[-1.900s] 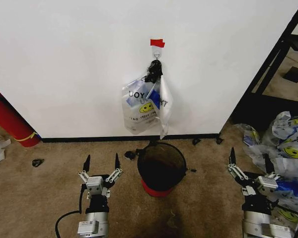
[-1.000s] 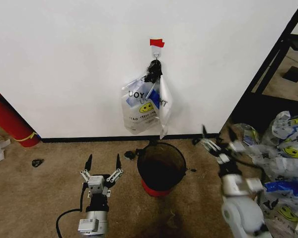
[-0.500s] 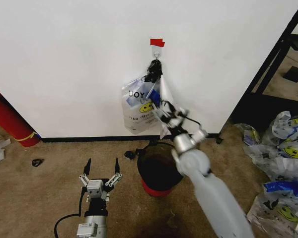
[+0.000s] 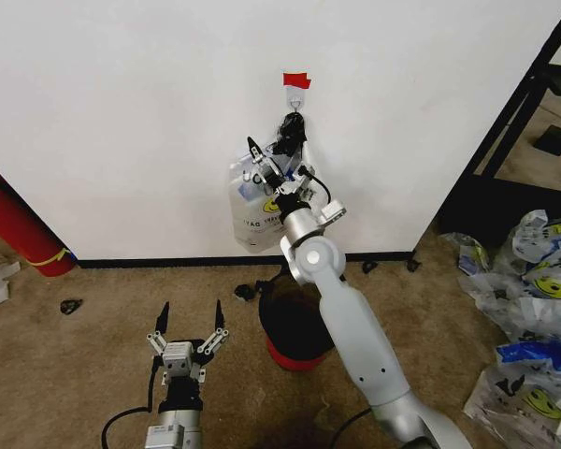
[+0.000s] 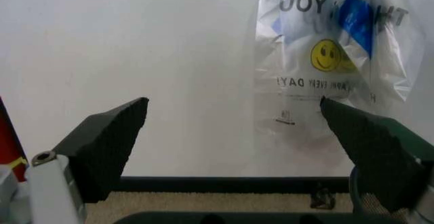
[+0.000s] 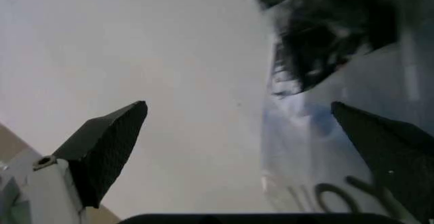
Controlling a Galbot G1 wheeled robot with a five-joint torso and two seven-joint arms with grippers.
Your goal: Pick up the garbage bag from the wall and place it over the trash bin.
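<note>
1. The garbage bag [image 4: 262,210] hangs flat against the wall [image 4: 122,112], gathered into a dark knot at a small hook [image 4: 295,96] just below a strip of red tape [image 4: 296,80]. Its lower edge ends just above the black baseboard [image 4: 168,263].
2. The right claw [image 4: 273,166] is raised to the bag's upper part, just below the knot, with its fingers spread apart and nothing gripped between them. In the right wrist view the two dark fingertips [image 6: 109,148] stand wide, with the bag's knot and clear plastic between them and bare wall beside.
3. The left claw [image 4: 189,323] is held well above the carpet [image 4: 65,374], to the left of the trash bin [image 4: 290,332], released and holding nothing. Open carpet lies around it.
4. The trash bin stands on the carpet directly beneath the hanging bag, close to the baseboard, partly covered by the right arm [image 4: 355,337]. Its red base shows at the bottom.
5. One bag hangs on the wall. Several like bags [image 4: 533,309] lie heaped on the floor at the far right, too crumpled together to count exactly.
6. At the left edge a red cylinder [image 4: 14,224] leans against the wall. To the right the wall ends at a dark frame [image 4: 505,140] with an opening beyond.
7. Small dark scraps [image 4: 71,306] lie on the carpet near the baseboard.
</note>
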